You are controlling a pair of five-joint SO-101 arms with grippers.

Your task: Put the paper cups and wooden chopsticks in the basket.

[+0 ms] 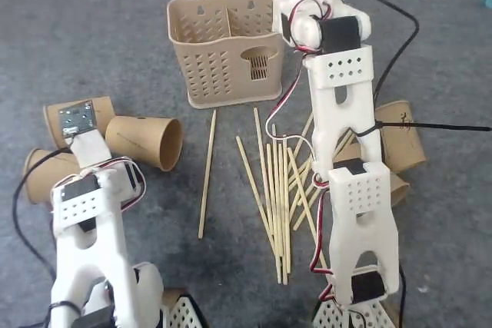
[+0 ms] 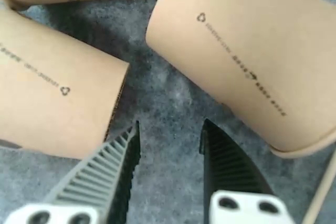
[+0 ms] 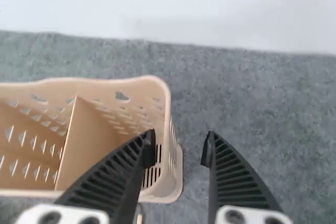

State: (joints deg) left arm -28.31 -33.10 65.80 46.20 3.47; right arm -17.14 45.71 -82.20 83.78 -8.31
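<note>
— Where are the paper cups (image 1: 146, 141)?

— All on their sides on the grey bench (image 1: 115, 36), outside the basket (image 1: 223, 59). Three lie clustered near the left arm (image 1: 88, 213), and that arm's wrist half covers one of them. Two more lie on the far side, one of them mostly hidden behind the right arm (image 1: 350, 113). That makes five that I can see.

— And the chopsticks (image 1: 277, 197)?

— Flat on the bench in front of the basket. One stick (image 1: 207, 174) lies alone, and the rest form a loose fan near it. There are roughly ten, but I can't count them exactly. They cross one another, and several run under the right arm.

— The basket?

— There is one, upright at the back of the bench. It has perforated walls and a divider (image 3: 79, 140) that makes two compartments. From the right wrist view the left part of the basket is cut off at the edge.

— The left hand?

— The left hand (image 2: 169, 129) is low over a bare patch of bench, in the gap between two cups. Its jaws are parted a moderate way and have hold of nothing. A third cup is cut off at the frame's edge.

— The right hand?

— The right hand (image 3: 178, 142) is at the basket's end corner. Its jaws are apart about as far as the left hand's, with nothing gripped. One jaw overlaps the basket wall in the right wrist view, and I cannot tell whether it touches.
</note>
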